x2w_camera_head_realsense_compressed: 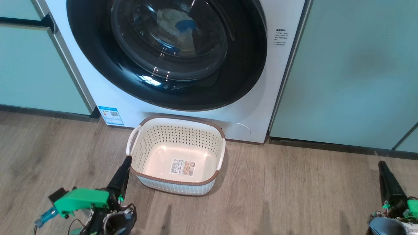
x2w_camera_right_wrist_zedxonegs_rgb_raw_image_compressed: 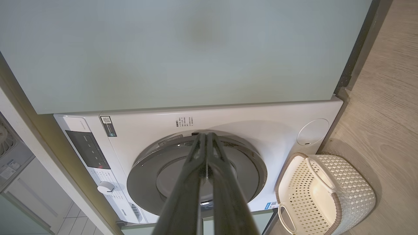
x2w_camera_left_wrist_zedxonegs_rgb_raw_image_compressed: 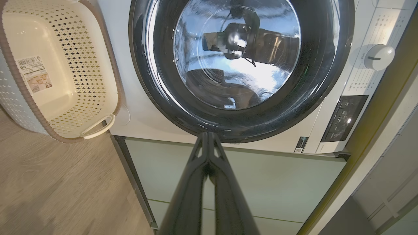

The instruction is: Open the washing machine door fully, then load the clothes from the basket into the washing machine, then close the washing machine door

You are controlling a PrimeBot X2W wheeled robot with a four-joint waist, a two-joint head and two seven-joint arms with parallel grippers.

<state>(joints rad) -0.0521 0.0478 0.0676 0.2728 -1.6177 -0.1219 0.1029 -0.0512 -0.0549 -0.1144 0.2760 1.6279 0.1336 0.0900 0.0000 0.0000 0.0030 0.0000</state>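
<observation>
The white washing machine point(x2w_camera_head_realsense_compressed: 281, 98) stands in front of me with its washing machine door point(x2w_camera_head_realsense_compressed: 248, 65) closed flat against the front. Through the glass bowl I see pale clothes point(x2w_camera_head_realsense_compressed: 178, 23) with a blue patch inside the drum. The cream basket point(x2w_camera_head_realsense_compressed: 178, 137) sits on the floor just before the machine, holding nothing but the label on its bottom. My left gripper point(x2w_camera_head_realsense_compressed: 126, 160) is shut and empty, its tip just left of the basket's near left corner. My right gripper point(x2w_camera_head_realsense_compressed: 381, 164) is shut and empty, low at the far right. The left wrist view shows the left gripper point(x2w_camera_left_wrist_zedxonegs_rgb_raw_image_compressed: 207, 135) aimed towards the door point(x2w_camera_left_wrist_zedxonegs_rgb_raw_image_compressed: 326, 65).
Pale green cabinet doors point(x2w_camera_head_realsense_compressed: 352, 71) flank the machine on both sides. Wooden floor point(x2w_camera_head_realsense_compressed: 294, 195) spreads around the basket. A white dial point(x2w_camera_left_wrist_zedxonegs_rgb_raw_image_compressed: 378, 57) and a dark control panel point(x2w_camera_left_wrist_zedxonegs_rgb_raw_image_compressed: 344, 117) sit on the machine's top strip. A blue sticker point(x2w_camera_head_realsense_compressed: 111, 115) marks its lower left corner.
</observation>
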